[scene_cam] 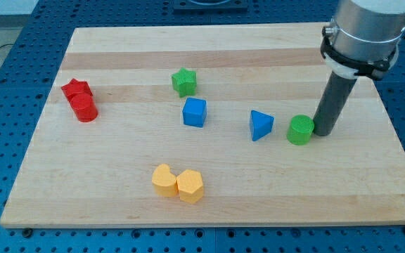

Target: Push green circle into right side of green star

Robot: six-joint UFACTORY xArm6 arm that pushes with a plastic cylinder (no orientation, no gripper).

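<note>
Rod-ended, with no pincer to open or close, my tip [324, 131] touches the green circle [300, 131] at right-centre; steer up-left past the blue triangle [260, 125] toward the upper-centre green star [184, 81].

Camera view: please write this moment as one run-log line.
my tip: touching green circle, its right | green star: far left, apart | blue triangle: between

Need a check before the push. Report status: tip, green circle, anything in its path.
My tip at the green circle's right edge. Green star far up-left, apart. Blue triangle and blue cube sit near the path between.
</note>
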